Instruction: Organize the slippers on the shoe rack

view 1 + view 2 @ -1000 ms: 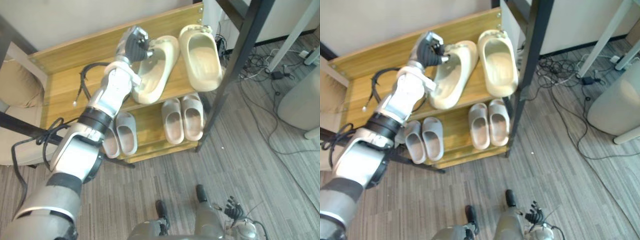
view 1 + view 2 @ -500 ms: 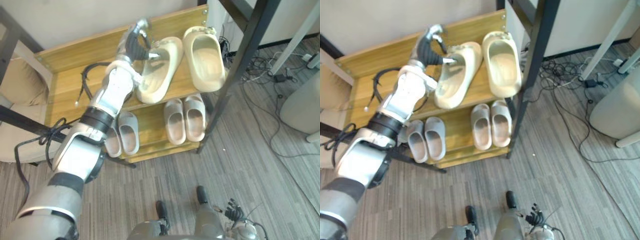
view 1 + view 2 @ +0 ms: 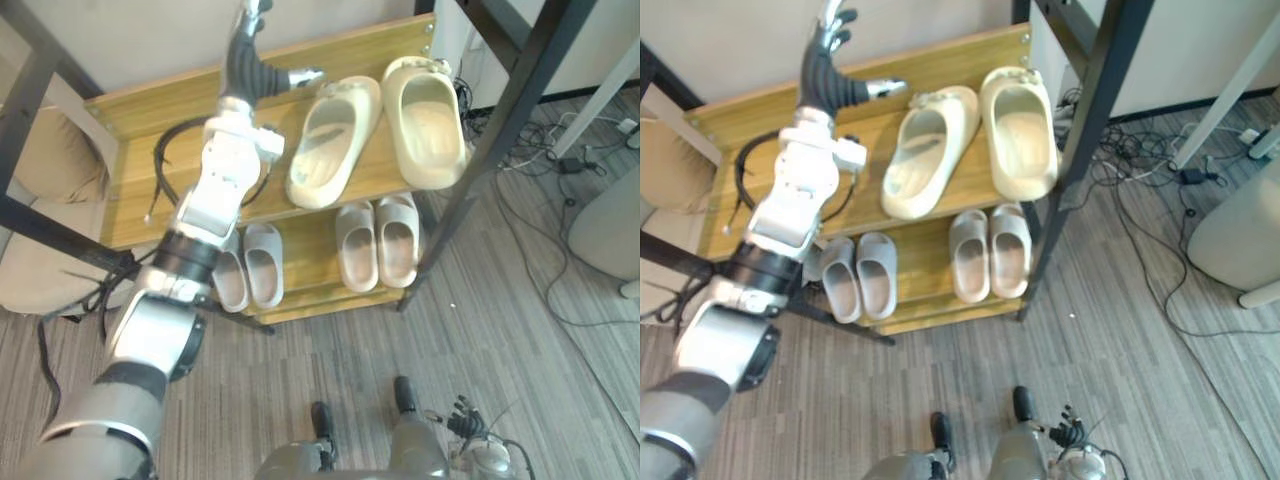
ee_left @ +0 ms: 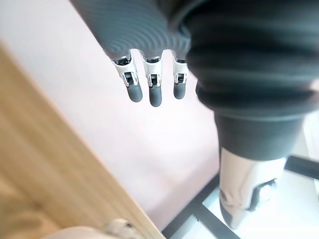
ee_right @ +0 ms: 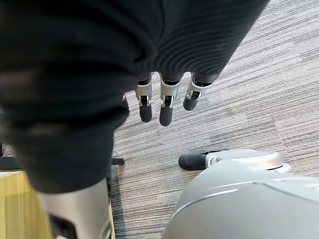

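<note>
Open top shelf left of the cream slippers — dark post at its right end.

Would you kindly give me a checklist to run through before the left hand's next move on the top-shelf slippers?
1. Left hand empty, fingers straight: ok.
2. Left hand above and clear of the tilted cream slipper: ok.
3. Tilted cream slipper parallel with the straight cream slipper: not ok, heels splay apart.
4. Both heels inside the top shelf front edge: cannot tell.
5. Left small pair and right small pair side by side on the lower shelf: ok.
6. Right hand open, low over the floor: ok.
</note>
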Available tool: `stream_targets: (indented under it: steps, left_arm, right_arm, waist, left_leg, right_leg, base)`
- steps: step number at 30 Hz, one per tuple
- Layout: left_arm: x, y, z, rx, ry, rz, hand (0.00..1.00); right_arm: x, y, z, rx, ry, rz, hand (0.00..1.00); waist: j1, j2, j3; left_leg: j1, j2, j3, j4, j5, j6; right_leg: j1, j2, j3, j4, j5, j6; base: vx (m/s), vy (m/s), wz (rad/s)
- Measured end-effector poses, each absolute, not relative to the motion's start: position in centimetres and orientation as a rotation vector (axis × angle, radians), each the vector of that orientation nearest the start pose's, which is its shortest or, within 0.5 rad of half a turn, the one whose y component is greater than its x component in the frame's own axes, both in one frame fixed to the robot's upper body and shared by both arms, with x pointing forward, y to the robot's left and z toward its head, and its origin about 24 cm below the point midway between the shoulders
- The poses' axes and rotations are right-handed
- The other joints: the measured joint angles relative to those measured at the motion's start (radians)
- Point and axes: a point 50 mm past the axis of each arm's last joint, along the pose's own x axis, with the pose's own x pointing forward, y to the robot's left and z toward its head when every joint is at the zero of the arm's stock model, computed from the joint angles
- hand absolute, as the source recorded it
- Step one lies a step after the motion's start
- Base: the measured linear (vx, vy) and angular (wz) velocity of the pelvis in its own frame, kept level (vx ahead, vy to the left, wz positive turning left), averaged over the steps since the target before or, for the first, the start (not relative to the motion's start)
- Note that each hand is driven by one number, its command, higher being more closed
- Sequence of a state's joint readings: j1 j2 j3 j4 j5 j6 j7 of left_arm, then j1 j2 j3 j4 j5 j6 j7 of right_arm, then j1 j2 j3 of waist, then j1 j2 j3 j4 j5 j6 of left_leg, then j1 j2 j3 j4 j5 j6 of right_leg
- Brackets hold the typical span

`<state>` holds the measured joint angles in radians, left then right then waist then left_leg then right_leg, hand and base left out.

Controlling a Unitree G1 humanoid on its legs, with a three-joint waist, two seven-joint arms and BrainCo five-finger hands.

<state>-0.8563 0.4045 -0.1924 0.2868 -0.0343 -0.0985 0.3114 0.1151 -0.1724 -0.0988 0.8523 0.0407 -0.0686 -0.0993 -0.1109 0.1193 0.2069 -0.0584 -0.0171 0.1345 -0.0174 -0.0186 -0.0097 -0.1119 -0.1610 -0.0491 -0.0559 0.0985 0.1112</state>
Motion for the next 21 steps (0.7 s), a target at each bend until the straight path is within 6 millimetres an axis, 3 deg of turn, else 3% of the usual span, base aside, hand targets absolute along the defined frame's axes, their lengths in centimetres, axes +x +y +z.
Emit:
stream_targets:
  steps: [4, 6, 9, 21]
  left_arm:
    - [35.0, 16.6, 21.6, 0.189, -0.586, 0.122, 0.00]
    - [34.3, 17.6, 18.6, 0.124, -0.486, 0.131, 0.00]
    - [33.5, 17.5, 15.7, 0.030, -0.392, 0.112, 0.00]
    - [32.6, 15.3, 14.8, -0.065, -0.393, -0.001, 0.00]
  right_arm:
    - [12.8, -23.4, -13.2, -0.147, 0.875, -0.274, 0.00]
    - [12.9, -23.4, -13.2, -0.149, 0.873, -0.274, 0.00]
    - [12.9, -23.6, -13.1, -0.163, 0.875, -0.272, 0.00]
    - [13.7, -23.1, -13.1, -0.249, 0.875, -0.199, 0.00]
  waist:
    - [0.008, -0.008, -0.003]
    - [0.013, -0.014, -0.004]
    - [0.028, -0.017, -0.004]
    - [0.044, -0.037, -0.013]
  left_leg:
    - [0.011, 0.004, -0.010, -0.019, 0.009, -0.005]
    - [0.021, 0.008, -0.011, -0.026, 0.011, -0.008]
    - [0.027, 0.009, -0.013, -0.035, 0.012, -0.010]
    - [0.026, 0.010, -0.034, -0.038, 0.013, -0.011]
  right_leg:
    - [0.019, 0.004, -0.022, -0.022, 0.008, -0.007]
    - [0.030, 0.010, -0.029, -0.030, 0.008, -0.008]
    - [0.037, 0.014, -0.033, -0.032, 0.007, -0.010]
    - [0.042, 0.017, -0.053, -0.033, 0.004, -0.014]
  base:
    - [-0.01, -0.024, 0.07]
    - [0.00, -0.031, 0.04]
    - [0.01, -0.010, 0.03]
    - [0.00, -0.007, 0.03]
